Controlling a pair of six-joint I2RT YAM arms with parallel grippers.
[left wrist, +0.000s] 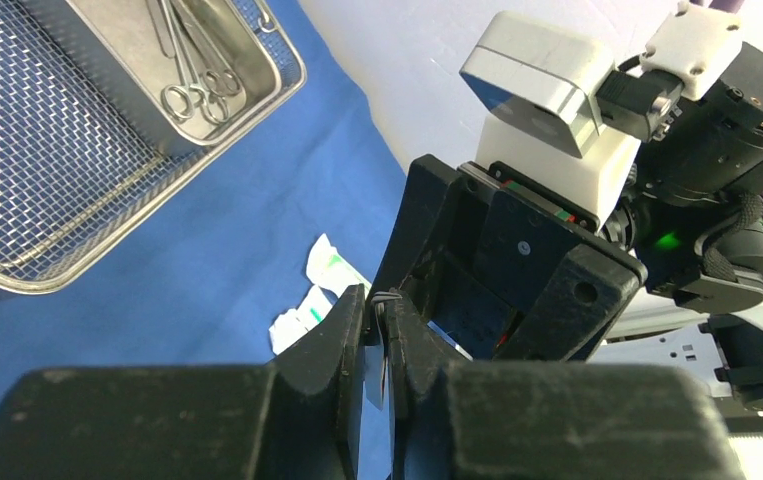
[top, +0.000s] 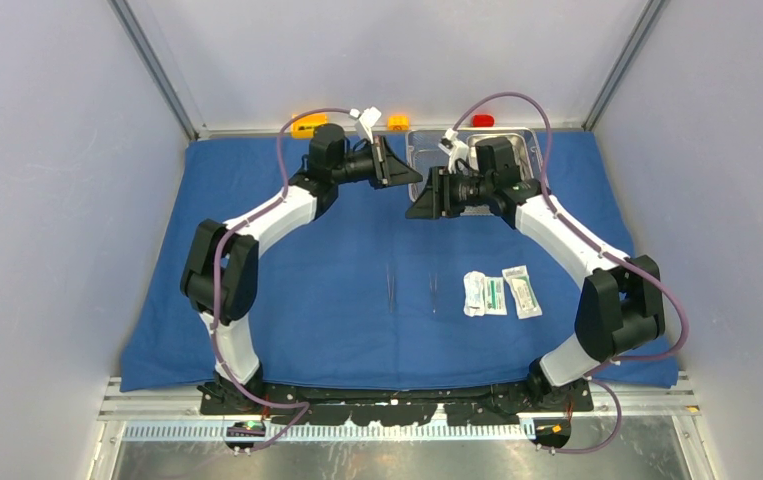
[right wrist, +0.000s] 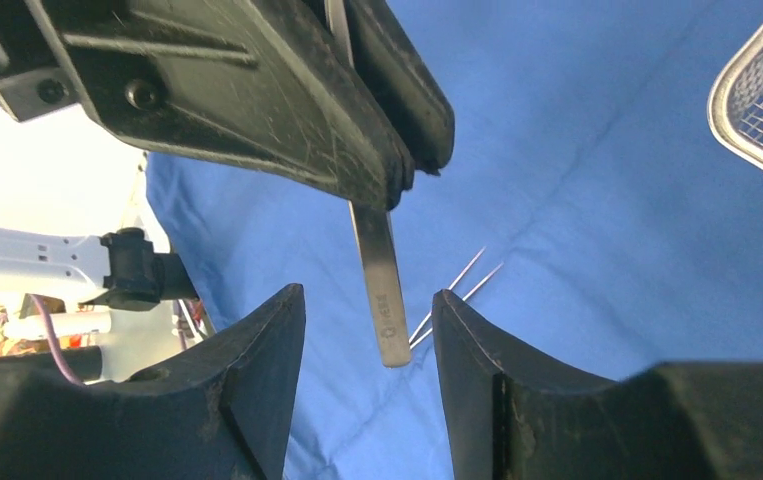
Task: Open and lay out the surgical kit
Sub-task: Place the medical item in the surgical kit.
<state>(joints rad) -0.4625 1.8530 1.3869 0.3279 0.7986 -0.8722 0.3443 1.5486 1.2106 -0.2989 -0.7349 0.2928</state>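
The blue cloth wrap (top: 307,260) lies spread open. The steel mesh tray (left wrist: 27,160) stands at its back, with the smaller steel pan (left wrist: 122,45) inside holding scissors (left wrist: 195,92). My left gripper (top: 407,178) is shut on thin steel forceps (right wrist: 377,265), held in the air in front of the tray. My right gripper (right wrist: 369,310) is open; the forceps' free end hangs between its fingers, touching neither. The two grippers face each other closely. Two more steel forceps (top: 390,285) (top: 433,293) and three white-green packets (top: 497,294) lie on the cloth's near middle.
Orange (top: 309,123), yellow (top: 398,122) and red (top: 483,120) blocks sit at the back wall behind the cloth. Grey walls close in the left, right and back. The right arm hides much of the mesh tray in the top view.
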